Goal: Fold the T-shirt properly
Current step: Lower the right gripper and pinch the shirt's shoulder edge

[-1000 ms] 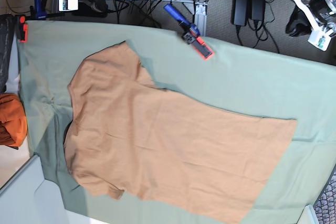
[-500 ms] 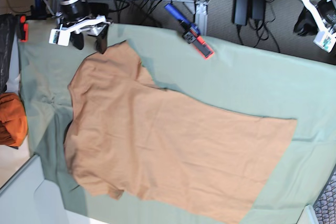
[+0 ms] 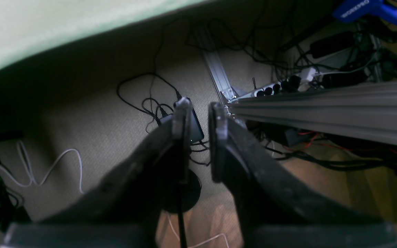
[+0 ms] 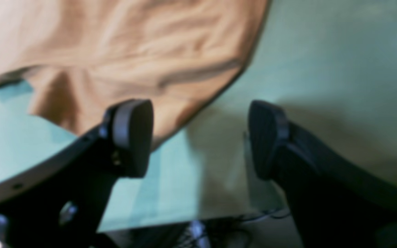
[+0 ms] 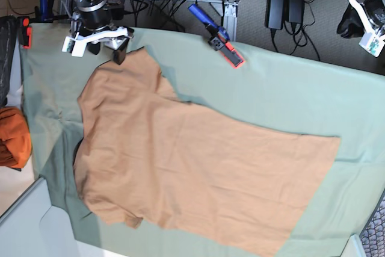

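Progress: nothing folded yet. T-shirt [image 5: 192,173] lies spread flat, one layer, on the green cloth [image 5: 289,94] covering the table, collar end toward the base view's left, hem toward the right. Both sleeves out, some light wrinkles, no crease or fold line visible.

Right hand [image 5: 111,45] hovers over the upper sleeve at the table's far edge. Wrist view shows its fingers [image 4: 133,137] spread wide, nothing between them, sleeve edge just ahead of and beneath one finger; cloth not yet pinched. Cannot tell from the blurred wrist picture whether a fingertip touches the fabric.

Left hand [image 5: 368,28] sits off the table, well apart from the shirt, over the floor with its cables. Its fingers [image 3: 179,120] stand nearly together with a narrow gap, holding nothing.

Also present: orange bundle [image 5: 13,138] at the left edge, blue-and-red clamp [image 5: 218,37] on the far table edge.

Judgement: task at its very start. Step in hand looks like the first grasp on the upper sleeve. Remaining: sleeves inward, body folded over, final tidy.
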Tool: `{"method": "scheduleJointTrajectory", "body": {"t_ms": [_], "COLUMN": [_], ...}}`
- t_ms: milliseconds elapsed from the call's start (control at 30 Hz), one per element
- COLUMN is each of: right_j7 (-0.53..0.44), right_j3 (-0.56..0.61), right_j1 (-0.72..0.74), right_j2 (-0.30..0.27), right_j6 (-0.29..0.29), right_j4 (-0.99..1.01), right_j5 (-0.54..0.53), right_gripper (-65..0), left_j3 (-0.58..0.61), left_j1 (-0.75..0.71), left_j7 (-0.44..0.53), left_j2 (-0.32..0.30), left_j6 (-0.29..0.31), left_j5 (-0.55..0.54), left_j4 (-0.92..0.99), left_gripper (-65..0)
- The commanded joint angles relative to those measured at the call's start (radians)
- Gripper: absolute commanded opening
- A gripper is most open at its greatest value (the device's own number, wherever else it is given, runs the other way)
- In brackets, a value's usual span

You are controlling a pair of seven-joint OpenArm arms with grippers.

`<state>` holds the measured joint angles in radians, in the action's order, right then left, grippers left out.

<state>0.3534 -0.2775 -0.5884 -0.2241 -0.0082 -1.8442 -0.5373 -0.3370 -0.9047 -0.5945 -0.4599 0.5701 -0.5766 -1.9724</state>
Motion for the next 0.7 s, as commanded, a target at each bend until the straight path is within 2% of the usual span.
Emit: {"method": "scheduleJointTrajectory", "body": {"t_ms": [0,167,333,500,667], "right_j7": [-0.016,-0.015,-0.012,-0.007,-0.005], "right_j3": [-0.007,-0.007,-0.007,-0.001,0.027], "right_j1": [0.006,0.048,0.108,0.173,0.183], "right_j2": [0.014,0.109,0.168,0.189,0.189], "right_j6": [-0.03,-0.029,-0.01,0.024,0.024], "right_j4": [-0.005,0.028,0.097,0.159,0.159], "right_j5": [-0.012,-0.028,-0.048,-0.05,-0.046], "right_gripper": [-21.7,-21.7,-21.7,-21.8,-22.3], "left_j3": [-0.013,-0.035,-0.037,-0.037,-0.037], "left_j1": [-0.013,-0.013,-0.016,-0.015,-0.015], "left_j7": [0.014,0.014,0.014,0.014,0.014], "left_j2": [-0.009,-0.01,-0.017,-0.025,-0.026], "left_j6": [0.01,0.01,0.01,0.01,0.01], "left_j5": [-0.011,-0.013,-0.015,-0.015,-0.019], "left_j4": [-0.016,-0.016,-0.016,-0.016,-0.016], "left_gripper": [-52.4,-52.4,-52.4,-52.4,-52.4]}}
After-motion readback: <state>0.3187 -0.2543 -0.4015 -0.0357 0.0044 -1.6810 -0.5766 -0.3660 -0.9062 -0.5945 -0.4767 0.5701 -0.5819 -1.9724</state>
